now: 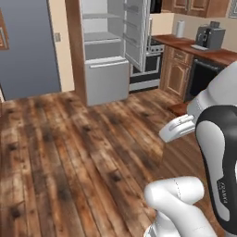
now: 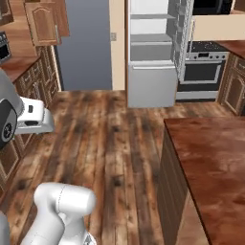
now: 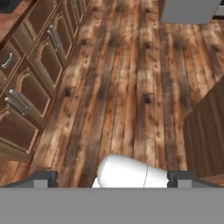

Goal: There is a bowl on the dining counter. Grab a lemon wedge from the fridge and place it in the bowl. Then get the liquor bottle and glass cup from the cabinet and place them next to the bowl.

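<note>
Wooden floorboards (image 1: 69, 152) run across the left base view, dark and knotty, out to the fridge (image 1: 104, 51) at the far wall. Its upper door (image 1: 138, 32) stands swung open to the right, bare white shelves showing inside, with the grey drawer front closed below. To the right of the fridge sits the stove (image 1: 147, 65), then a run of brown cabinets (image 1: 178, 71) under a counter carrying a coffee machine (image 1: 209, 37) and a paper towel roll (image 1: 179, 28). The arm's white hand (image 1: 178, 128) reaches leftward from the right edge; its fingers cannot be made out from here.

From the right base view the same open fridge (image 2: 152, 57) stands far ahead, stove (image 2: 205, 67) beside it. The dining counter (image 2: 210, 162), a reddish-brown top, fills the lower right, its visible part bare. The hand (image 2: 36, 119) sits at the left edge, in front of the left-hand cabinets (image 2: 33, 81).

In the hand view the gripper (image 3: 113, 178) looks down at the floor, its two dark fingertips (image 3: 43, 178) set wide apart at the bottom with nothing between them but the arm's own white link. Beyond and left of the fingers run cabinet doors with metal handles (image 3: 30, 87); beyond and right, the counter's dark side panel (image 3: 205, 127); the fridge's grey base (image 3: 189, 11) lies far ahead. Bowl and lemon wedge cannot be seen from any angle
</note>
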Available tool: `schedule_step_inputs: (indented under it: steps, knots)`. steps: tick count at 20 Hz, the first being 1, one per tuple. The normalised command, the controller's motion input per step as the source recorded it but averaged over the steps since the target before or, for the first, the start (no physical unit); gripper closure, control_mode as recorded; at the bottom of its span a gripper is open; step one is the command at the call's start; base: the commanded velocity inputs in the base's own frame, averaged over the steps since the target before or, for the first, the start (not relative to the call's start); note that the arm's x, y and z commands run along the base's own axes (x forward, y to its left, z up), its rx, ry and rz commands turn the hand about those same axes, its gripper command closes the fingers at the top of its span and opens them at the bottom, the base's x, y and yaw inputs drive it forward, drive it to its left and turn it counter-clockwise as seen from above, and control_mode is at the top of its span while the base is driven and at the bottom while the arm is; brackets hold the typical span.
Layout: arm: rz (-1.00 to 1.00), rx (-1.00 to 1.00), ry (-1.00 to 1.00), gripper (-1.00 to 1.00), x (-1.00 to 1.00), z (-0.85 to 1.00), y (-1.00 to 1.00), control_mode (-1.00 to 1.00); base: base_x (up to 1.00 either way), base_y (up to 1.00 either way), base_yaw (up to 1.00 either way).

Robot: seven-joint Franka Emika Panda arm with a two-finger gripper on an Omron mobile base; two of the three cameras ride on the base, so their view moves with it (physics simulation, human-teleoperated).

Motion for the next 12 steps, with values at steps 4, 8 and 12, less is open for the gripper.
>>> schedule_step_inputs:
  steps: [4,8,12]
  knots:
    - [0.0,0.0,0.0,-1.0,0.0,0.0,0.0,1.0,1.0,0.31,0.0]
    - [0.0,0.0,0.0,-1.0,0.0,0.0,0.0,1.0,1.0,0.31,0.04]
    - [0.0,0.0,0.0,-1.0,0.0,0.0,0.0,1.0,1.0,0.39,0.07]
